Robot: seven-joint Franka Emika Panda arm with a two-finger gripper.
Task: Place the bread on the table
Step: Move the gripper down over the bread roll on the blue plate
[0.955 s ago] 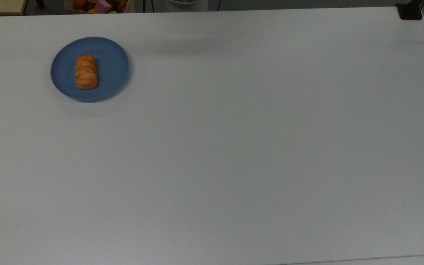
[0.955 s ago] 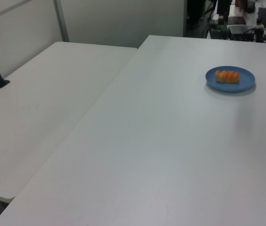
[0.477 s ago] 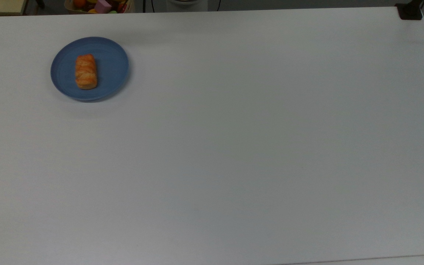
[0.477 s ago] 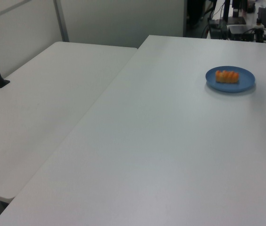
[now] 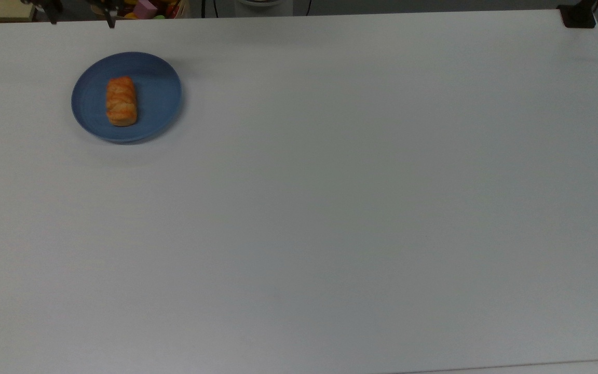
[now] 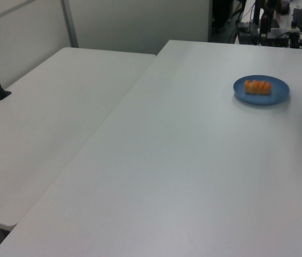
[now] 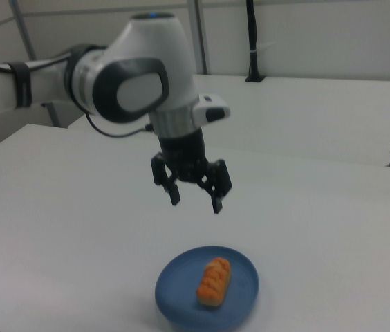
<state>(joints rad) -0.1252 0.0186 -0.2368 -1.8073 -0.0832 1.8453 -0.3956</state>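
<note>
While resting lengthwise across a blue plate (image 5: 161, 96): bread (image 5: 121, 101), small oblong bun, golden-orange crust with paler streaks, divided into rounded lobes; well inside the plate rim, not on the bare bench (image 5: 330, 208).

Plate: round, matte blue, shallow, faint concentric rings visible from the top view; near the far edge of the bench at the top view's left.

Bench: large rectangular white top, smooth and matte. Second white tabletop (image 6: 49, 123) butted alongside at the left view's left, seam between them visible there.

Gripper (image 7: 193, 198): black two-finger unit under a glossy white and grey arm (image 7: 122, 83) with rounded joint housings; hung in the air above and behind the plate in the right view, well apart from the bread. Fingers (image 7: 217, 200) spread wide, holding nothing, tips pointing down. Top view: two dark finger tips (image 5: 110, 21) at the upper edge, above the plate.

Beyond the far edge, top view: bin of coloured toys (image 5: 146, 8), pink block among them. Black clamp base (image 5: 578, 16) at the bench's corner, top view's right.
</note>
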